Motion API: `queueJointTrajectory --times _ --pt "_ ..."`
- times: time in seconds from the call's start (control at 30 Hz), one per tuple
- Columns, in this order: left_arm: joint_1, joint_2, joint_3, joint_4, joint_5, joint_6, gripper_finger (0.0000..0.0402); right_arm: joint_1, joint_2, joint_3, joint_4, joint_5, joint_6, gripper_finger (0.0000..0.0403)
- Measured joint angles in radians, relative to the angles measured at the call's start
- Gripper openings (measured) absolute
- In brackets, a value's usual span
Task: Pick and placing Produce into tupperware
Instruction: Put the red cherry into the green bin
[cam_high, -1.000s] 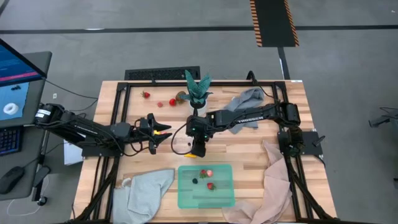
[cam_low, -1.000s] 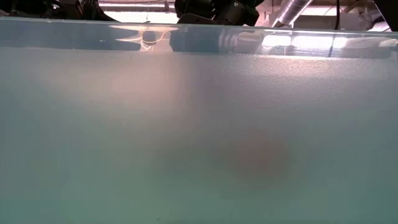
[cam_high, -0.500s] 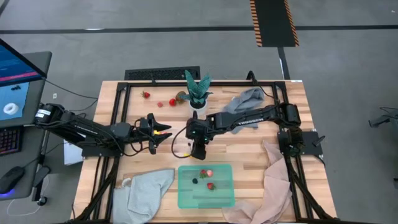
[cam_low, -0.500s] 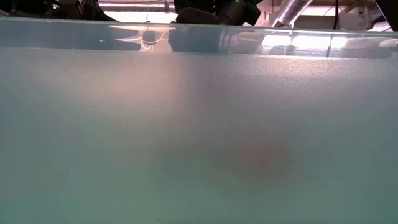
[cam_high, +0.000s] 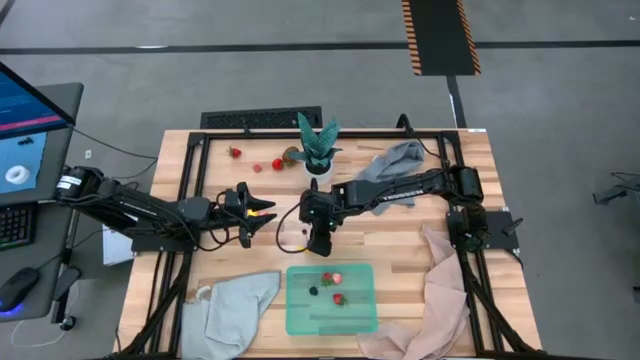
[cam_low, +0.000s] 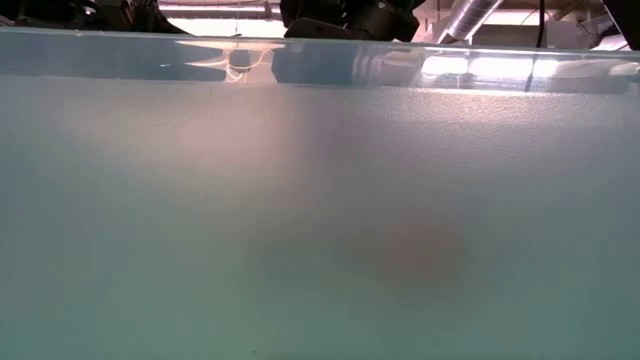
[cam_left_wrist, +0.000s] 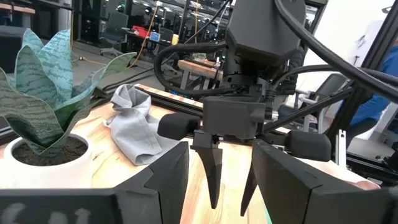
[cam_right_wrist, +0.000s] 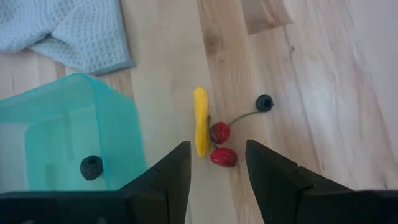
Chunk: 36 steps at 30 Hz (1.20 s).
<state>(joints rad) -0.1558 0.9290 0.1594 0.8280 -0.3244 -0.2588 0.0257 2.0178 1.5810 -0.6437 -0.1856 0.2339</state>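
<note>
My right gripper (cam_right_wrist: 217, 147) (cam_high: 318, 243) points down, open, just beyond the far edge of the mint-green tupperware (cam_high: 331, 297). Below it, on the wood between its fingers, lie a yellow banana (cam_right_wrist: 200, 129), two red cherries (cam_right_wrist: 221, 144) and a dark berry (cam_right_wrist: 264, 102) on a stem; it touches none of them. Strawberries (cam_high: 333, 283) and a dark berry (cam_right_wrist: 91, 167) lie in the tupperware. More produce (cam_high: 277, 164) lies at the far left beside the plant. My left gripper (cam_high: 262, 213) (cam_left_wrist: 221, 148) waits open, level, to the left of the right one.
A potted plant (cam_high: 318, 148) stands at the far middle, with a grey cloth (cam_high: 400, 163) to its right. A pale cloth (cam_high: 235, 305) lies left of the tupperware and a beige one (cam_high: 435, 300) right of it. The tupperware's wall (cam_low: 320, 200) fills the low view.
</note>
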Motion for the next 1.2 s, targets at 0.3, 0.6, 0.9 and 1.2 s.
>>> queueJointTrajectory --times 0.3,0.6,0.9,1.2 --pt "0.000 0.000 0.000 0.000 0.000 0.000 0.0167 0.006 0.008 0.001 0.014 0.003 -0.003 0.0175" --pt "-0.002 0.000 0.000 -0.010 0.004 -0.011 0.0167 0.014 0.132 0.003 -0.001 -0.034 -0.007 0.0175" --pt "-0.002 0.000 0.000 -0.009 0.005 -0.010 0.0167 0.030 0.148 0.005 0.055 -0.053 -0.015 0.0175" --pt "-0.002 0.000 0.000 -0.009 0.005 -0.010 0.0167 0.031 0.148 0.005 0.064 -0.053 -0.007 0.0175"
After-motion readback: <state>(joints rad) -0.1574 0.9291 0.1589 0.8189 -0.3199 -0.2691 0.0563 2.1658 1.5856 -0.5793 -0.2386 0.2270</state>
